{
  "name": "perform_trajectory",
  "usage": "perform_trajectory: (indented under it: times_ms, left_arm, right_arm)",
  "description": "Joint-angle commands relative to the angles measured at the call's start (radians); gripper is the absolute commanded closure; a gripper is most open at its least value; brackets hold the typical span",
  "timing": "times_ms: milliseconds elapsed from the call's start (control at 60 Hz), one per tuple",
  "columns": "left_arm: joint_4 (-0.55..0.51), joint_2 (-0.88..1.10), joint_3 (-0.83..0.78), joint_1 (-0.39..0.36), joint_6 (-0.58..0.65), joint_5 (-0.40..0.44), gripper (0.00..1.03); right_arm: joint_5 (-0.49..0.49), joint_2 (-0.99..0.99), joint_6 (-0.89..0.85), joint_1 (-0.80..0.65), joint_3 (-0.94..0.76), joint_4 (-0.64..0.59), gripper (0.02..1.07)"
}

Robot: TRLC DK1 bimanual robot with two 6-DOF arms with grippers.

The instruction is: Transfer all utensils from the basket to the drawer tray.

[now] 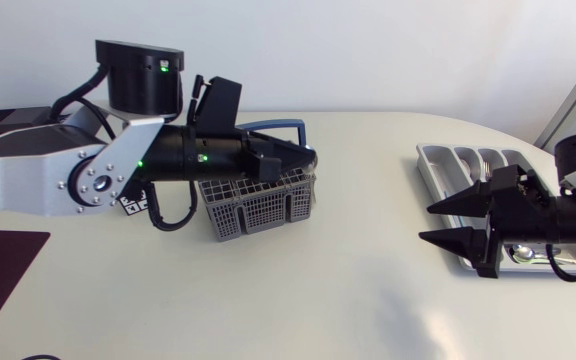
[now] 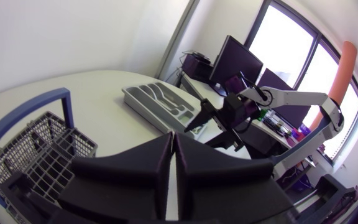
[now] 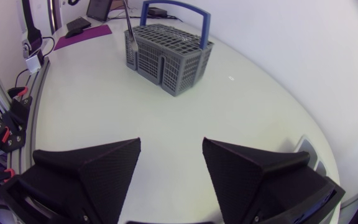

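Your right pincer (image 3: 171,146) is closest, its two fingers spread wide with nothing in them. It hangs just beside the drawer tray (image 1: 438,165), so it looks ready to help there. Well ahead of it, across bare table (image 3: 135,118), stands the basket (image 3: 166,56). One utensil (image 3: 128,25) hangs in front of the basket's corner. Your left pincer (image 2: 171,146) sits right above that corner, fingers pressed close together. You cannot see if they pinch the utensil, but I think they do. Mind the blue handle (image 1: 286,124) beside that pincer. Lots of open table lies between basket and tray.
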Motion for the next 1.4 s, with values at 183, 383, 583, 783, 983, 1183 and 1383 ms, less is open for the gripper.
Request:
perform_trajectory:
  times_ms: [183,383,583,783,983,1183,1383]
  left_arm:
    - [-0.040,0.050,0.035,-0.021,0.033,0.152,1.00]
    - [-0.068,0.046,0.027,-0.053,0.050,0.216,1.00]
    - [-0.077,0.046,0.027,-0.071,0.050,0.250,1.00]
    - [-0.079,0.046,0.023,-0.076,0.050,0.253,1.00]
    - [-0.077,0.043,0.021,-0.073,0.052,0.253,1.00]
    - [-0.076,0.043,0.023,-0.075,0.052,0.253,1.00]
    - [-0.071,0.042,0.018,-0.071,0.052,0.253,1.00]
  right_arm:
    - [-0.014,-0.002,0.151,0.269,0.057,-0.004,0.33]
    - [-0.011,0.021,0.263,0.420,0.083,0.064,0.33]
    - [-0.013,0.028,0.261,0.475,0.124,0.016,0.48]
    - [-0.057,0.014,0.261,0.498,0.155,-0.030,0.66]
    - [-0.059,0.010,0.268,0.529,0.169,-0.053,0.79]
    - [-0.057,0.014,0.275,0.547,0.176,-0.060,0.96]
    - [-0.056,0.036,0.272,0.558,0.175,-0.068,1.01]
